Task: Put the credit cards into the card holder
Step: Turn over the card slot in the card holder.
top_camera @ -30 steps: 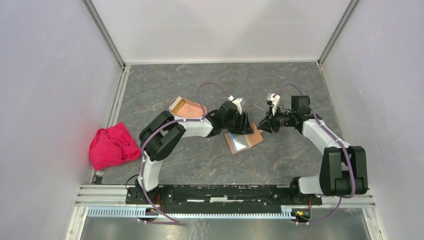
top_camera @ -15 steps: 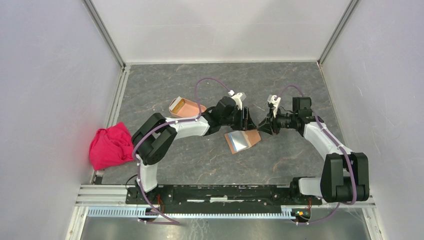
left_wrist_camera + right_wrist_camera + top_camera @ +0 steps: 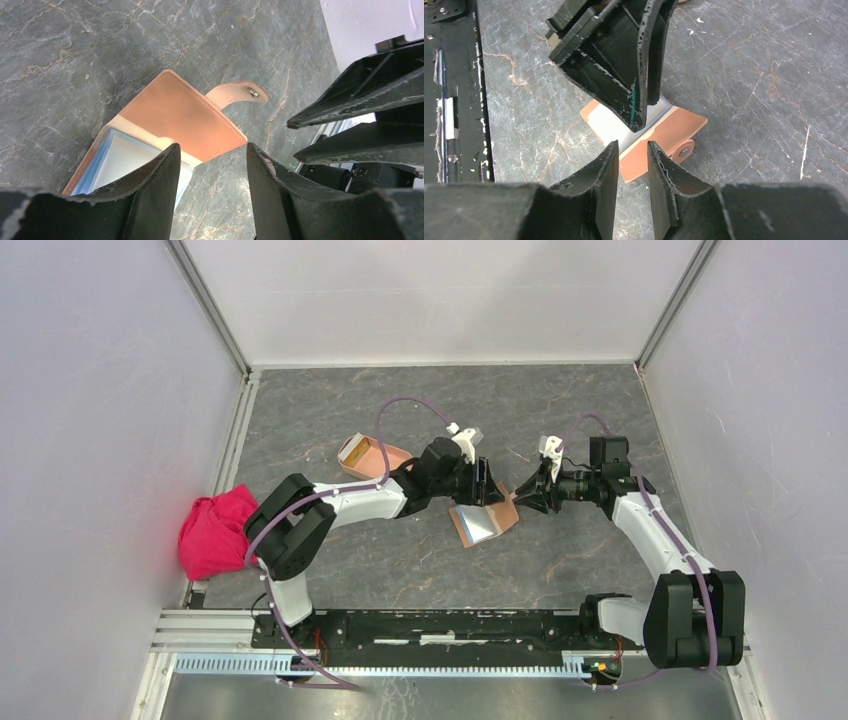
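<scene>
Pale grey-white plastic sleeves lie in an open brown leather card holder at mid-table. They also show in the left wrist view (image 3: 125, 160), with a blue edge under them, and in the right wrist view (image 3: 611, 122). The salmon-pink open box (image 3: 368, 454) sits to the left, partly behind my left arm. My left gripper (image 3: 487, 483) (image 3: 211, 150) is open and empty, over the card holder's far edge. My right gripper (image 3: 522, 494) (image 3: 632, 146) is narrowly open and empty, just right of the card holder, facing the left fingers (image 3: 624, 65). Cards can't be made out.
A red cloth (image 3: 225, 530) lies bunched at the table's left edge. The card holder's snap tab (image 3: 240, 92) sticks out toward the right gripper's fingers (image 3: 360, 100). White walls enclose the grey marbled table (image 3: 400, 560) on three sides.
The left arm's elbow has swung left and toward me, and the right arm's elbow has dropped. Both grippers stay close together over the card holder's far edge. The card holder's right flap has lifted a little.
</scene>
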Available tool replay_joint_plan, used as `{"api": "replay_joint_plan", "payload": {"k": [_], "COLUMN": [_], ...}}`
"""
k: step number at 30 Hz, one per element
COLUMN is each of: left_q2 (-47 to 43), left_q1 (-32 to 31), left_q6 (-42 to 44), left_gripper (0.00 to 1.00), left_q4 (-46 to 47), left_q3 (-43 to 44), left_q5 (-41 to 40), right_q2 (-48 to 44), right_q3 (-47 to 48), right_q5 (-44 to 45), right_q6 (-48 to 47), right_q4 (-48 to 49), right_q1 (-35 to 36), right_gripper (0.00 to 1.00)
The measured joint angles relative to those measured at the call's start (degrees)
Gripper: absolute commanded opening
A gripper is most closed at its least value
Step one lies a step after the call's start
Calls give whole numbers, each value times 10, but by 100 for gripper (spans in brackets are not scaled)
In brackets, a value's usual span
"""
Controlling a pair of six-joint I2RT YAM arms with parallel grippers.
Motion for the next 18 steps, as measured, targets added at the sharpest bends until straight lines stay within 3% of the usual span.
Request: {"api": "replay_joint_plan", "payload": {"k": [13,18], "left_q2": [0,42], "left_q1": [2,2], "left_q6": [0,0], "left_gripper": [58,55], "left_q4": [7,14], "left_q3": [-23,15], "left_q5": [0,1], "right_q2": [-19,-18], "right_q3": [0,-1], "right_q5": [-19,-19], "right_q6": [-34,-32], "right_q4": [-22,-21], "right_q1": [0,0], "right_gripper": [34,34]}}
